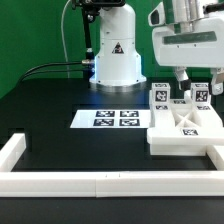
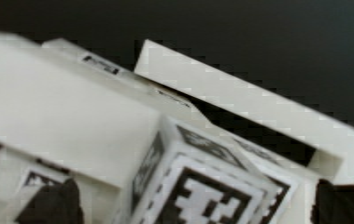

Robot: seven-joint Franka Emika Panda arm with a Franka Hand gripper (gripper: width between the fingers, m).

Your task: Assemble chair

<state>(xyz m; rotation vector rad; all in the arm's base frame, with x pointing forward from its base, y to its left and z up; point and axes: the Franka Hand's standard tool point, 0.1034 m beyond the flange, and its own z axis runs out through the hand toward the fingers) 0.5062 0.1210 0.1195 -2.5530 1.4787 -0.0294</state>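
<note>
White arm's tool (image 1: 186, 82) hangs open above the chair (image 1: 183, 126).

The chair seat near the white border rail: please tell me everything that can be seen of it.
The chair seat is a white, square, blocky plate that looks like plastic, with an X-shaped recess pattern on top. It lies flat on the black table, in the corner of the white border rail, apparently against it. Two tagged white blocks stand upright at its far edge.

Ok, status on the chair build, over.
Tool open, holding nothing. Chair seat flat on table, two tagged posts standing on it. Nothing in the way.
</note>
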